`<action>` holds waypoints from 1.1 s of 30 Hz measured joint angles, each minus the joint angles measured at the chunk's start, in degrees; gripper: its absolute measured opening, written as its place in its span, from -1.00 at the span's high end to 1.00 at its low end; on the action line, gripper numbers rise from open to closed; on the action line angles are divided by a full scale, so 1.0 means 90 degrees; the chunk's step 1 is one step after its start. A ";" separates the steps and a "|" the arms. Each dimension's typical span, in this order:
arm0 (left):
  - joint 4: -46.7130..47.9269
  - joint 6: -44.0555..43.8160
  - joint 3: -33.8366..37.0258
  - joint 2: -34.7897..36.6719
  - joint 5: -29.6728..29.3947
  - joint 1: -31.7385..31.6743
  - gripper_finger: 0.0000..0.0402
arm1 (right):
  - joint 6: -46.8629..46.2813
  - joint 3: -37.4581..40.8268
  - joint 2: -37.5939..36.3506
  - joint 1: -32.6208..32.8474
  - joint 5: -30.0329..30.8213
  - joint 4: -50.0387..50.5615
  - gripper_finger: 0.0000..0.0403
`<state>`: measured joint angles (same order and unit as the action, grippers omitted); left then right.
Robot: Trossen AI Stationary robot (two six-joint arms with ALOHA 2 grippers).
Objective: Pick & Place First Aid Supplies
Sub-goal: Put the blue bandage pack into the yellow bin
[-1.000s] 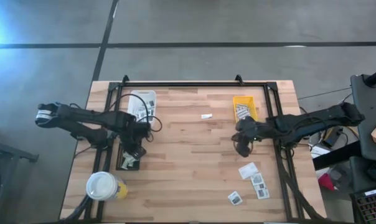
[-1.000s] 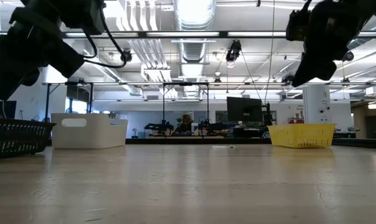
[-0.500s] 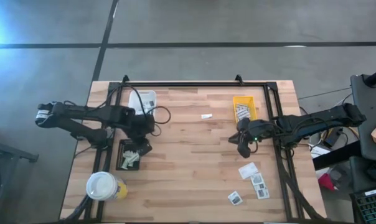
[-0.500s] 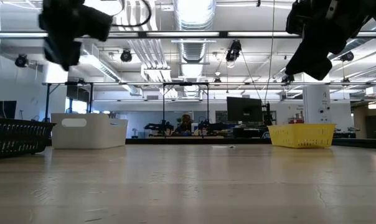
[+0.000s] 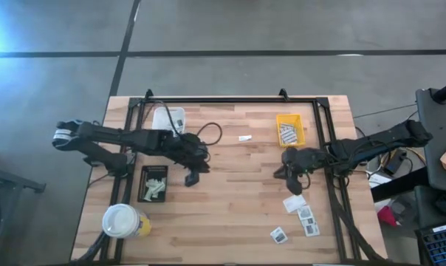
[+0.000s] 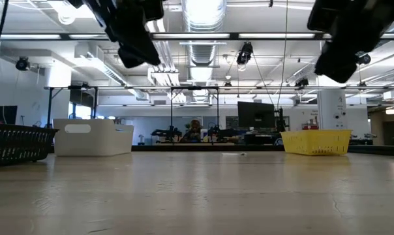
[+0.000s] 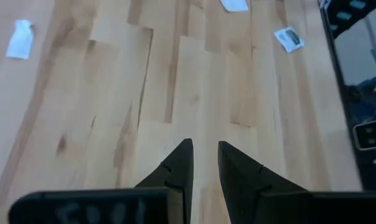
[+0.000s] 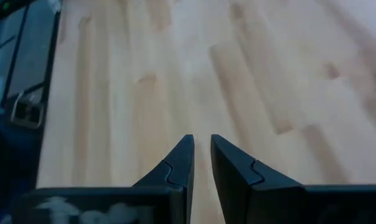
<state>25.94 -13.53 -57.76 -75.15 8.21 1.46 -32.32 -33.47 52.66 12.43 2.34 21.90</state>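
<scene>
Your left gripper [image 5: 191,176] hangs over bare wood just right of the black tray [image 5: 142,193], which already holds several white packets; its jaws stand narrowly apart with nothing between them, as the left wrist view shows plainly. Your right gripper [image 5: 286,171] sits above the table near the right rail, below the yellow bin [image 5: 282,118]; its jaws too are parted by only a thin gap and carry nothing.

The supplies left on the table lie in two places: one lone packet [image 5: 244,138] near the far middle, between the white tray [image 5: 159,116] and the yellow bin; and a cluster of printed packets [image 5: 300,210] near the front right corner, close under your right gripper. The left wrist view picks up the lone packet [image 7: 19,40] and one printed packet [image 7: 289,38] far ahead.

My reading is that both arms are between picks; the right arm looks best placed for the cluster. Widen the jaws before you descend, since the present gap is likely too slim to straddle a flat packet; come down square over one packet's edge, not the middle of the group, so you lift a single piece; keep the fingertips just grazing the wood, because these thin packets will probably slide rather than rise.
</scene>
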 joint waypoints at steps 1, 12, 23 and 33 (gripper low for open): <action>-0.0076 0.0092 0.0000 -0.0110 0.0000 0.0026 0.67 | -0.0107 0.0000 0.0000 0.0150 -0.0001 0.0072 0.74; -0.0522 0.0326 0.0005 -0.1448 -0.0025 0.0305 0.67 | -0.2221 0.0190 0.0005 0.1659 0.0023 0.0545 0.85; -0.1616 0.0350 0.0005 -0.2002 -0.0065 0.0540 0.67 | -0.3769 0.0758 0.0126 0.2157 -0.0442 0.0548 0.96; -0.2429 0.0540 0.0005 -0.2028 -0.0076 0.0562 0.67 | -0.3856 0.0760 0.1518 0.2190 -0.0995 0.0545 0.96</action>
<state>4.08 -8.67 -57.71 -93.41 7.53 6.52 -67.03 -26.63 66.32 32.14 -6.62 26.80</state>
